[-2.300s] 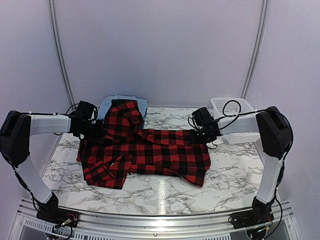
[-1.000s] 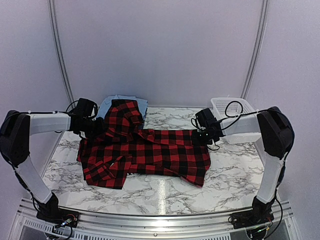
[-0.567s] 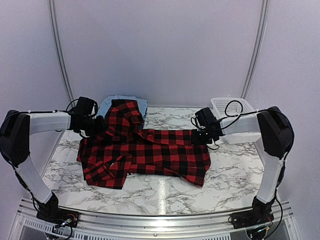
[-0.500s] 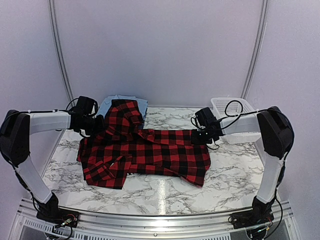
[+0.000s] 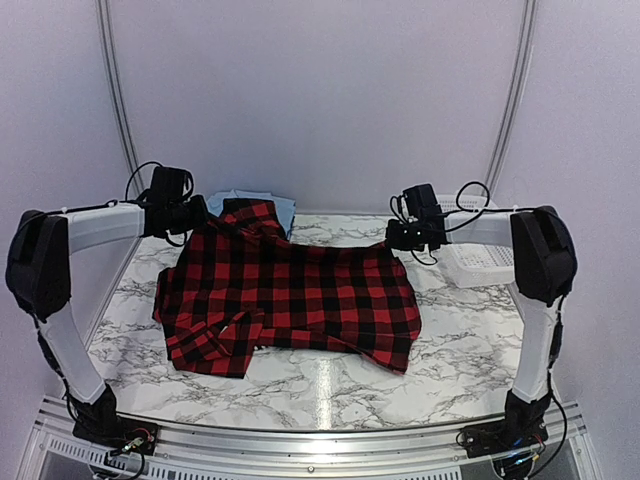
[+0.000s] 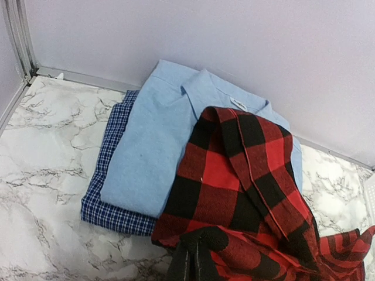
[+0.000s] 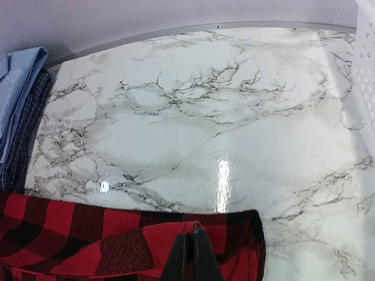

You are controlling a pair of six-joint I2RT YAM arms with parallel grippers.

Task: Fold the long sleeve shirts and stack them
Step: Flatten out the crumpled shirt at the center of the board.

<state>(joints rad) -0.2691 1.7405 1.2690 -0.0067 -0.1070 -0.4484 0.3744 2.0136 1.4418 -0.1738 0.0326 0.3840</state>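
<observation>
Plaid shirt (image 5: 290, 300): spread on marble table (image 5: 470, 340), far edge held up by my 2 grippers.
Light blue shirt (image 6: 158, 140): folded atop dark blue checked shirt (image 6: 111, 205), far-left corner.
Left gripper (image 6: 193, 257): my jaws clamped on the plaid's far-left edge.
Right gripper (image 7: 191, 243): my jaws clamped on its far-right edge.

You have a white marble-patterned bench (image 5: 470, 330) with dark grey veining, glossy enough to throw a bright streak of glare (image 7: 221, 175) in the right wrist view. At its far right corner sits a white plastic mesh basket (image 5: 478, 262), and its perforated wall (image 7: 364, 70) runs along the right edge of the right wrist view. Pale lilac walls (image 5: 320, 100) close in the bench on three sides. Two curved metal tracks (image 5: 115, 90) rise up the back wall, one on each side. A ribbed aluminium rail (image 5: 320, 440) borders the near edge.
</observation>
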